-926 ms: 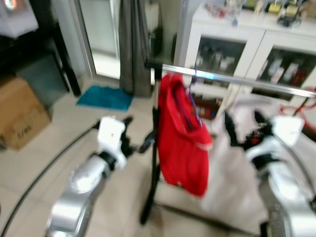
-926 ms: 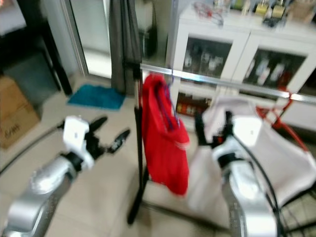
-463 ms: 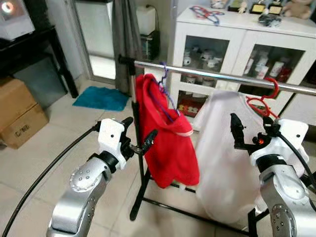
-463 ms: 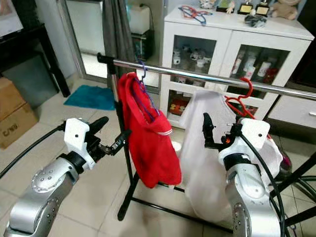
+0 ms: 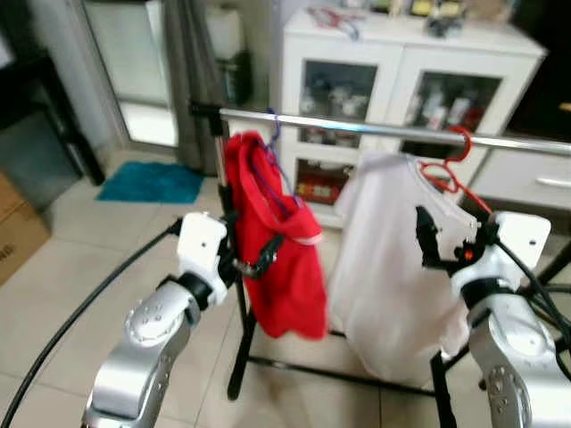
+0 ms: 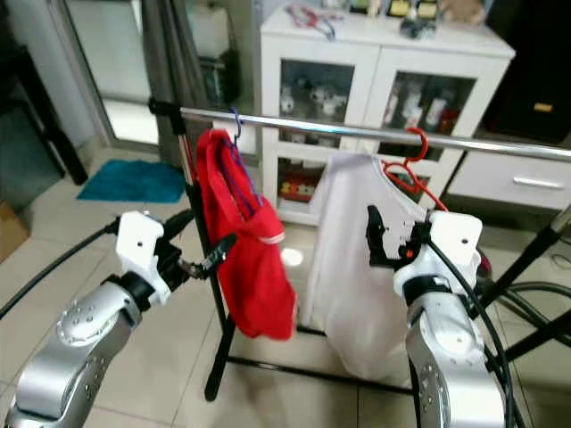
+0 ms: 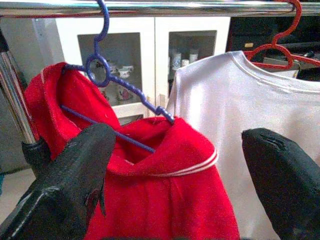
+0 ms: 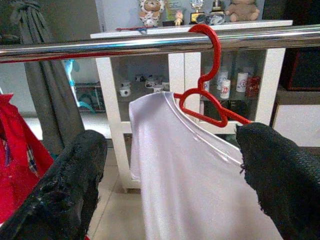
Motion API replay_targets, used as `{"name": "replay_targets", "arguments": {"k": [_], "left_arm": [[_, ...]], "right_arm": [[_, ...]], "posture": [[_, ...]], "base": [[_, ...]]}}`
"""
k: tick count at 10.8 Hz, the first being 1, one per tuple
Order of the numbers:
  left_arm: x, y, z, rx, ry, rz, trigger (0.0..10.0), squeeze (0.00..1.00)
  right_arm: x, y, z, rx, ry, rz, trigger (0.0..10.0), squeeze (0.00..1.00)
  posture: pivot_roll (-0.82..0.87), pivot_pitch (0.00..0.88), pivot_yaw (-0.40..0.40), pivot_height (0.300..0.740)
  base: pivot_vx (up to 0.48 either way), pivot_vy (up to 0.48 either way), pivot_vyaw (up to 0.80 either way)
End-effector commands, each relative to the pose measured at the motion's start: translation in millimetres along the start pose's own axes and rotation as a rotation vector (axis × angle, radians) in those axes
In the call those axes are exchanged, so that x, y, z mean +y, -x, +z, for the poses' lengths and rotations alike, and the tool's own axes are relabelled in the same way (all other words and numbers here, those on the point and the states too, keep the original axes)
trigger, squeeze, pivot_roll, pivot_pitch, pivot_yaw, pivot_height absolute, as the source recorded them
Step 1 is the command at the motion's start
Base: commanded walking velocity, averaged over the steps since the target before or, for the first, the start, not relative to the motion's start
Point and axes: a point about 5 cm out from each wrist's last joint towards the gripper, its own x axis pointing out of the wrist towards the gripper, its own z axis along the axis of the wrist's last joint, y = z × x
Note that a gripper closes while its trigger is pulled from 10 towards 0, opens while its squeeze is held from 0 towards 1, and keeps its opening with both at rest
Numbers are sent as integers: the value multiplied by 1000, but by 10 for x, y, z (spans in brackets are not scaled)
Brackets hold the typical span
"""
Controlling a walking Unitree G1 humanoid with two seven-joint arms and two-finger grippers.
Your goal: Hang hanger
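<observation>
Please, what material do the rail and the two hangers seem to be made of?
The rail looks like polished metal, since it gives bright mirror-like reflections. The red hanger and the blue hanger are probably plastic or plastic-coated wire: thin, uniformly coloured, with a slight sheen.

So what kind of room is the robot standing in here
Probably a home living or laundry area: a clothes rail holding a red shirt and a white shirt, a white display cabinet, tiled floor.

The two head views looked forward and down from above on the chrome rail (image 5: 375,132), the arms at each frame's lower corners. Each wrist view faced the rail (image 7: 150,7) from close below; both shared the white shirt (image 8: 200,190).
</observation>
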Motion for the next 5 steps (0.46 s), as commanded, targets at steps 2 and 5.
{"name": "replay_targets", "arguments": {"k": [2, 5], "left_arm": [[9, -20, 6, 2, -16, 5, 10000, 337], [7, -29, 7, 2, -16, 11, 10000, 333]], "right_arm": [[54, -45, -8, 18, 2, 36, 10000, 0], [166, -69, 43, -20, 52, 133, 10000, 0]], "posture": [[-16, 0, -11, 740], [-18, 0, -14, 740]], "base": [[0, -409, 0], [0, -422, 0]]}}
